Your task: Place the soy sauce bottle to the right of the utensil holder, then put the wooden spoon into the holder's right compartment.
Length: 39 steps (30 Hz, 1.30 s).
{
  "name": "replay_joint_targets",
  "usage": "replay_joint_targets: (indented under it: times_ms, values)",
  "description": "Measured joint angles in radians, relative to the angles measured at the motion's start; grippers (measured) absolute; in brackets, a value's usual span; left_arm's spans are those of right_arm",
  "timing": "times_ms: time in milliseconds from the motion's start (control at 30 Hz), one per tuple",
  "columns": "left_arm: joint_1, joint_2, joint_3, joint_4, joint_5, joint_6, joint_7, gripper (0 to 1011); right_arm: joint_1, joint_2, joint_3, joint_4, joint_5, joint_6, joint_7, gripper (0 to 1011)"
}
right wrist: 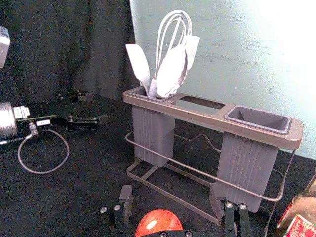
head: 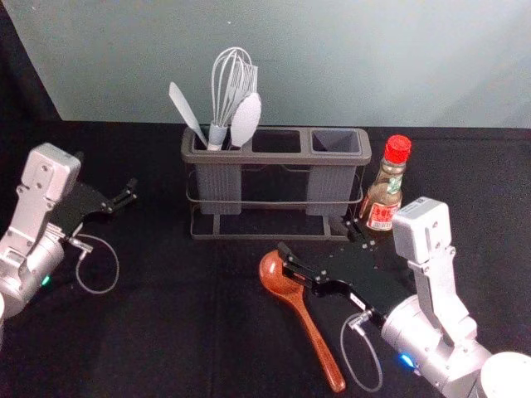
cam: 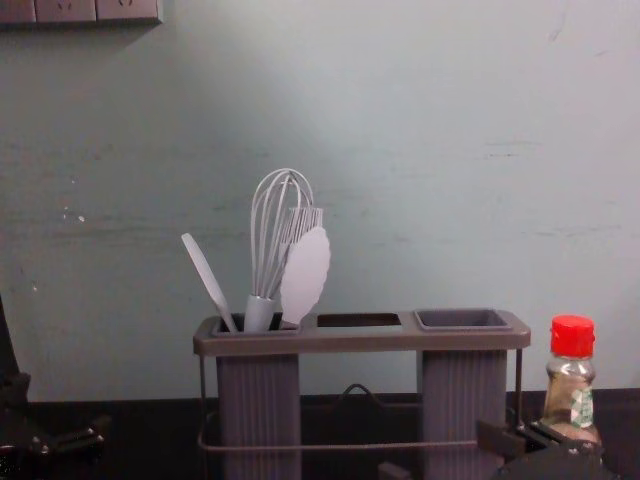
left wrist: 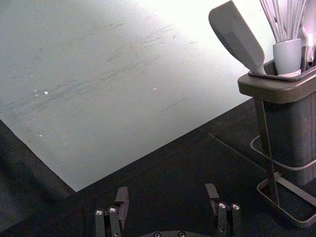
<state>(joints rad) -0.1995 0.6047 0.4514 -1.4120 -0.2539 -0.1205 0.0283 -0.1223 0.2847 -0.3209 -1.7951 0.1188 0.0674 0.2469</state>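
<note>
Right pincer (head: 322,239) open, arm slanting in from the right; wooden spoon (head: 319,344) near its left finger, holder (head: 278,157) just ahead, soy sauce bottle (head: 385,195) ahead-right. Left pincer (head: 106,174) open, idle, apart from holder's left edge.

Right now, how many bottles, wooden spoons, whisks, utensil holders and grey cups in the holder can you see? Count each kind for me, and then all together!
Bottle: 1
Wooden spoon: 1
Whisk: 1
Utensil holder: 1
Grey cups: 2
Total: 6

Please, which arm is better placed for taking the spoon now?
Right, I judge: the right gripper is open near the spoon, and the right compartment is close. The left gripper is farther from both.
</note>
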Motion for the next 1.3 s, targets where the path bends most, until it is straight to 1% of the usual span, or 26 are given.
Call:
replay_joint_targets:
  times_ms: [400, 500, 600, 633, 733, 767, 800, 833, 867, 967, 1000, 1033, 1067, 1100, 1133, 1167, 1200, 1267, 1300]
  values:
    - [0.0, 0.0, 0.0, 0.0, 0.0, 0.0, 0.0, 1011, -0.001, 0.001, 0.001, -0.001, 0.001, 0.001, 0.0, 1002]
    - [0.0, 0.0, 0.0, 0.0, 0.0, 0.0, 0.0, 1011, -0.001, 0.0, 0.005, -0.005, 0.005, 0.018, 0.003, 1002]
    - [0.0, 0.0, 0.0, 0.0, 0.0, 0.0, 0.0, 1011, 0.001, 0.001, 0.004, -0.02, 0.007, 0.063, 0.006, 1002]
    - [0.0, 0.0, 0.0, 0.0, 0.0, 0.0, 0.0, 1011, 0.004, 0.003, 0.001, -0.031, 0.006, 0.096, 0.007, 1002]
    - [0.0, 0.0, 0.0, 0.0, 0.0, 0.0, 0.0, 1011, 0.013, 0.005, -0.007, -0.046, 0.0, 0.161, 0.007, 1003]
    - [0.0, 0.0, 0.0, 0.0, 0.0, 0.0, 0.0, 1011, 0.021, 0.005, -0.014, -0.057, -0.007, 0.21, 0.007, 1003]
    - [0.0, 0.0, 0.0, 0.0, 0.0, 0.0, 0.0, 1011, 0.025, 0.004, -0.016, -0.061, -0.01, 0.23, 0.006, 1002]
    - [0.0, 0.0, 0.0, 0.0, 0.0, 0.0, 0.0, 1011, 0.031, 0.004, -0.021, -0.067, -0.015, 0.263, 0.005, 1002]
    - [0.0, 0.0, 0.0, 0.0, 0.0, 0.0, 0.0, 1011, 0.041, 0.002, -0.027, -0.074, -0.023, 0.314, 0.003, 1003]
    - [0.0, 0.0, 0.0, 0.0, 0.0, 0.0, 0.0, 1011, 0.063, -0.003, -0.038, -0.085, -0.035, 0.404, 0.002, 1003]
    - [0.0, 0.0, 0.0, 0.0, 0.0, 0.0, 0.0, 1010, 0.083, -0.006, -0.046, -0.091, -0.045, 0.469, 0.004, 1003]
    - [0.0, 0.0, 0.0, 0.0, 0.0, 0.0, 0.0, 1011, 0.094, -0.008, -0.051, -0.093, -0.05, 0.502, 0.006, 1003]
    - [0.0, 0.0, 0.0, 0.0, 0.0, 0.0, 0.0, 1011, 0.115, -0.011, -0.062, -0.094, -0.061, 0.564, 0.01, 1003]
    - [0.0, 0.0, 0.0, 0.0, 0.0, 0.0, 0.0, 1011, 0.127, -0.013, -0.067, -0.094, -0.067, 0.593, 0.013, 1003]
    - [0.0, 0.0, 0.0, 0.0, 0.0, 0.0, 0.0, 1011, 0.151, -0.017, -0.079, -0.091, -0.077, 0.643, 0.018, 1003]
    - [0.0, 0.0, 0.0, 0.0, 0.0, 0.0, 0.0, 1011, 0.151, -0.017, -0.079, -0.091, -0.077, 0.643, 0.018, 1003]
    - [0.0, 0.0, 0.0, 0.0, 0.0, 0.0, 0.0, 1011, 0.174, -0.023, -0.089, -0.084, -0.084, 0.691, 0.027, 1003]
    - [0.0, 0.0, 0.0, 0.0, 0.0, 0.0, 0.0, 1011, 0.196, -0.029, -0.098, -0.076, -0.089, 0.734, 0.035, 1002]
    - [0.0, 0.0, 0.0, 0.0, 0.0, 0.0, 0.0, 1011, 0.217, -0.036, -0.105, -0.068, -0.095, 0.772, 0.041, 1003]
